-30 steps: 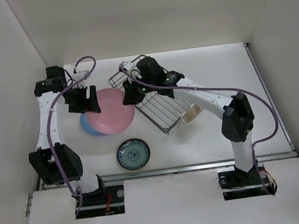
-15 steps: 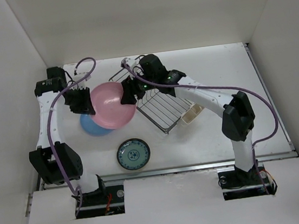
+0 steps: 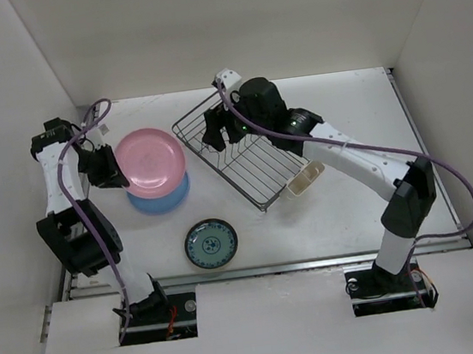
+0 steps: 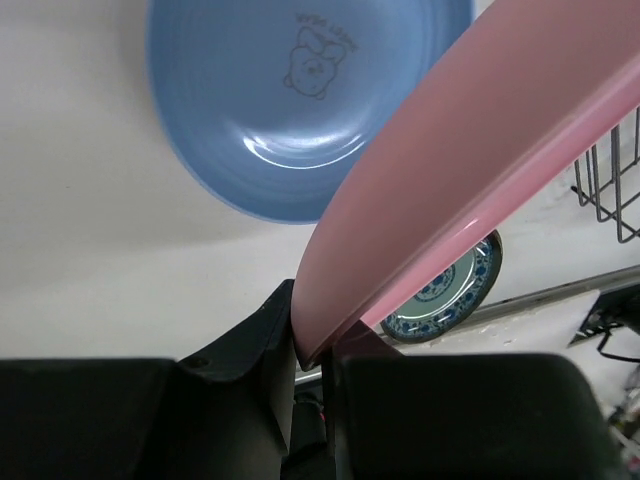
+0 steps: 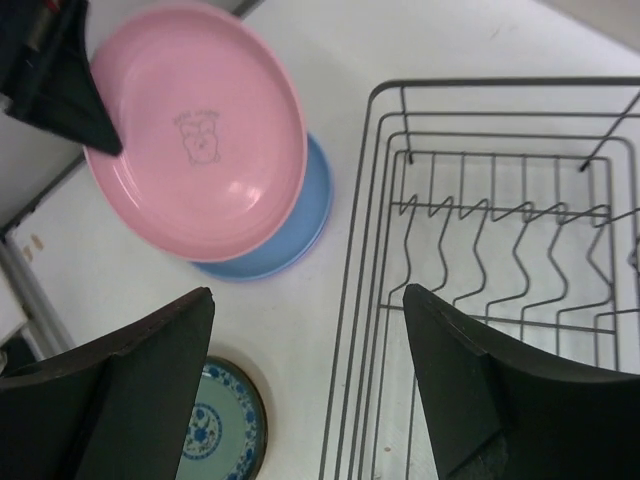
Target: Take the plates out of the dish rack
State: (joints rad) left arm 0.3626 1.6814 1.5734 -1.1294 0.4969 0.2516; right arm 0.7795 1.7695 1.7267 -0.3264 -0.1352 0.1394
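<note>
Pink plate [image 3: 150, 160]: round, printed with a small bear figure, face up and tilted, its left rim pinched in the left gripper [image 4: 312, 352]. It overlaps the light blue plate [image 3: 160, 204], which lies flat at far left; contact between them cannot be confirmed. Small teal-patterned plate [image 3: 211, 244]: dark-rimmed, flat, near centre. Dish rack [image 3: 257, 167]: black wire, set askew at far centre, with a cream cutlery cup [image 3: 304, 177] at its near-right end.

Left arm [image 3: 50, 178] has jaws pinched together; right arm [image 3: 357, 159] has jaws spread.
</note>
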